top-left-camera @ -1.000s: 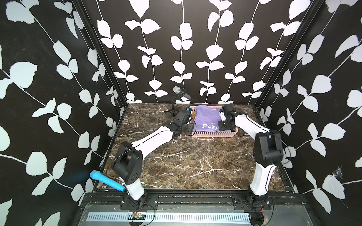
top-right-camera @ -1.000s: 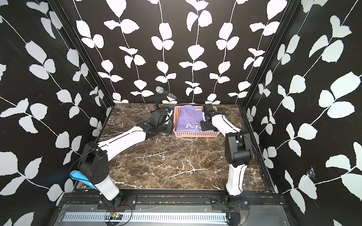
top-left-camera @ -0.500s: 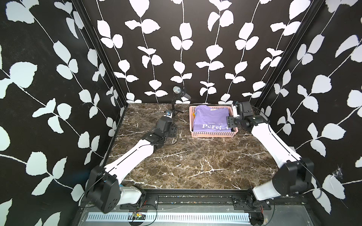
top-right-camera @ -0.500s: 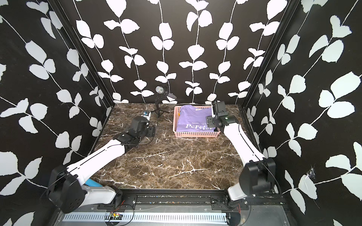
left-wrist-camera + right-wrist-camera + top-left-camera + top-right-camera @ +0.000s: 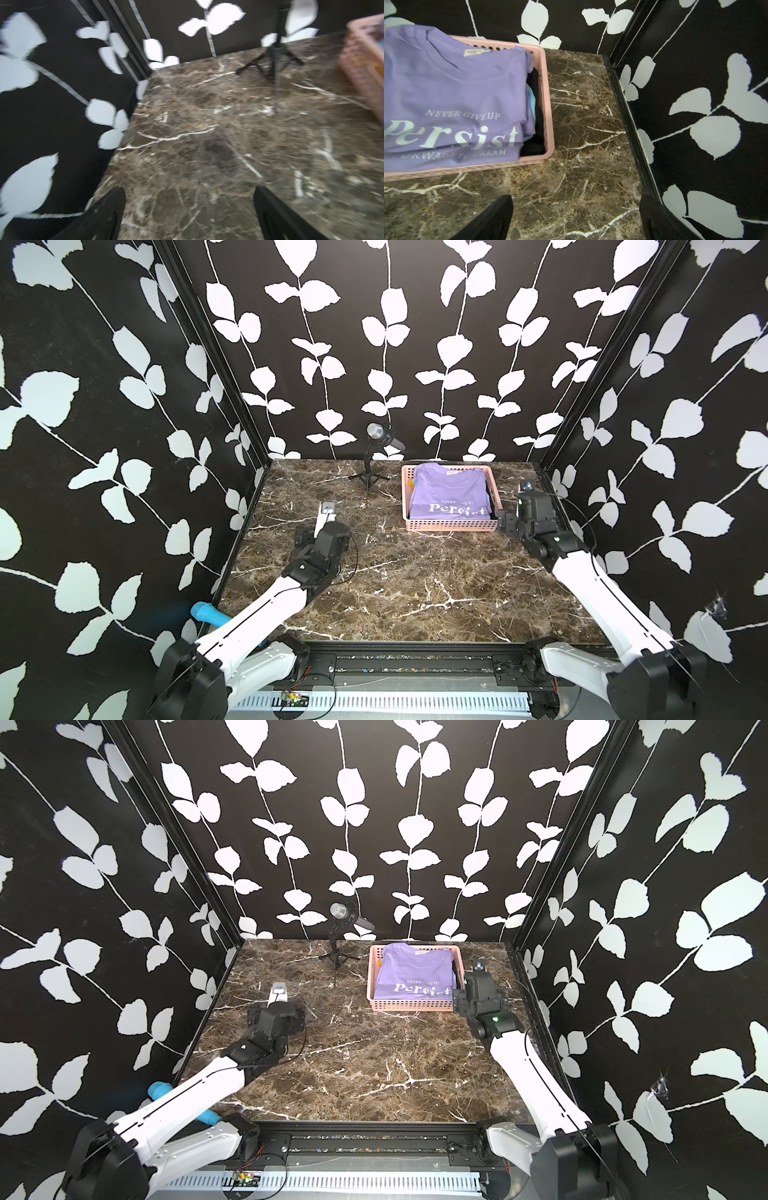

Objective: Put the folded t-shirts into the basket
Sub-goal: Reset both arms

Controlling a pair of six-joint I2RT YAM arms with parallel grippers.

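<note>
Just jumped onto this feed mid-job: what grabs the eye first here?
The purple "Persist" t-shirt lies on top in the pink basket at the back of the marble table. Left of it, near the back wall, stands a small microphone on a tripod. The left gripper and right gripper both hang open and empty, the right one beside the basket.

Purple tee [image 5: 446, 83] covers the stack in the basket [image 5: 545, 99]. Only slivers of light blue tee [image 5: 532, 99] and black tee [image 5: 539, 116] show, prints hidden. Yellow tee [image 5: 412, 484] is a scrap by the basket wall, too small to confirm. Right wrist view crops purple tee and basket. Left wrist view is smeared and the basket is mostly out of frame. Left tool [image 5: 189, 209] and right tool [image 5: 575, 218]: fingers cropped. Blue object [image 5: 208, 613] is half behind the left arm, can't identify it.
</note>
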